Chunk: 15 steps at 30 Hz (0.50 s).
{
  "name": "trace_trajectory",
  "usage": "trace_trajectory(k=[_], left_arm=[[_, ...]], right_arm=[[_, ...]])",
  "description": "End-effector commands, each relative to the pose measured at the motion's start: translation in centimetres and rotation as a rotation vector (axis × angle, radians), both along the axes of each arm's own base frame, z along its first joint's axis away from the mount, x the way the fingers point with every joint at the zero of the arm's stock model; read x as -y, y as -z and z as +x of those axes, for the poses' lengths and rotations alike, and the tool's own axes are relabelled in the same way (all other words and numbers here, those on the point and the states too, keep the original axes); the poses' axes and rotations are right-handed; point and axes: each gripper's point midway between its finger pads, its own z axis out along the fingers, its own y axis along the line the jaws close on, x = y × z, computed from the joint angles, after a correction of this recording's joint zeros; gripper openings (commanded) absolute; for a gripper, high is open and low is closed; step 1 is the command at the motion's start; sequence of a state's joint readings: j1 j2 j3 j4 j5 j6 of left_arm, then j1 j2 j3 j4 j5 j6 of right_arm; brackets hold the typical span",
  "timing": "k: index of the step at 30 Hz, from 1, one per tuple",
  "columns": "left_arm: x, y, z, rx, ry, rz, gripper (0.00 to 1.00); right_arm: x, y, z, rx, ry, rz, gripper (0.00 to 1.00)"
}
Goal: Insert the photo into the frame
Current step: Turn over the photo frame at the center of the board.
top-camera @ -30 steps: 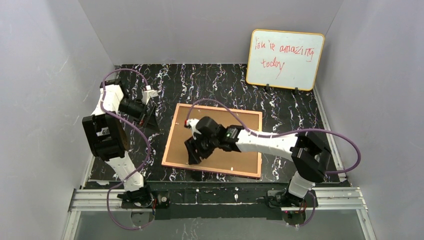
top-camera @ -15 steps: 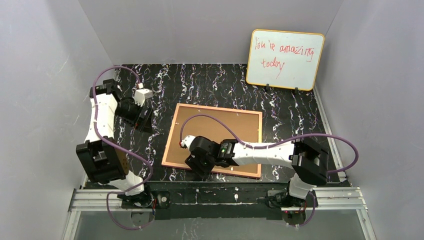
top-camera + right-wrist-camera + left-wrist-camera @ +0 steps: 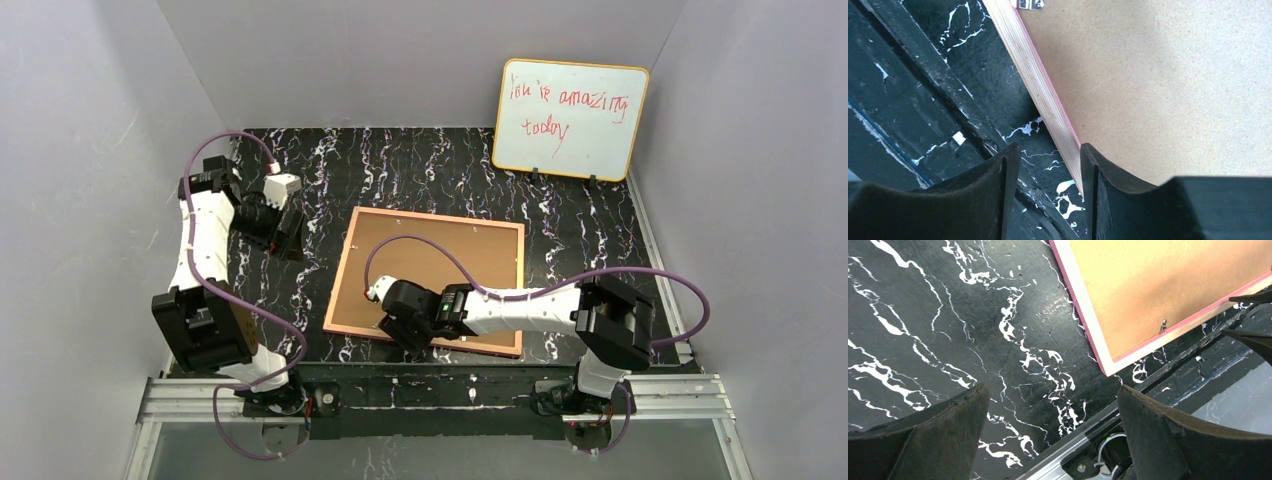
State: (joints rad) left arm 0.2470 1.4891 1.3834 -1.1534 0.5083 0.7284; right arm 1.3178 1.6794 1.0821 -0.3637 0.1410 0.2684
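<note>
Pink frame (image 3: 1030, 75), backing board (image 3: 1158, 85) inside

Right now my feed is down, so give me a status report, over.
Left pincer open, empty. Right pincer open, at near edge of frame. Frame lies back side up; photo not in view. Nothing seen in the way.

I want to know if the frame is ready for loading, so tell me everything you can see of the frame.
The frame lies flat, reverse side up, on the black marbled table, slightly skewed. Brown hardboard backing fills its thin pink border, whose outer edge looks like pale wood. Small metal tabs sit along the inner border. The right gripper is at its near edge, one finger to each side of that edge; whether they touch it cannot be told.
</note>
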Motion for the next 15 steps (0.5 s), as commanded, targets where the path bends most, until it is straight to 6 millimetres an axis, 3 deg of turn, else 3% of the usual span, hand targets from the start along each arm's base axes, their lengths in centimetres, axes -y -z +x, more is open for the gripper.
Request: trace_trajectory(k=[1, 15], left_arm=[[1.2, 0.0, -1.5, -0.058, 0.024, -0.075, 0.98], [1.5, 1.7, -4.0, -0.096, 0.112, -0.068, 0.98]], right_arm=[[-0.1, 0.5, 0.6, 0.039, 0.007, -0.002, 0.55], [-0.5, 1.6, 0.6, 0.055, 0.005, -0.027, 0.42]])
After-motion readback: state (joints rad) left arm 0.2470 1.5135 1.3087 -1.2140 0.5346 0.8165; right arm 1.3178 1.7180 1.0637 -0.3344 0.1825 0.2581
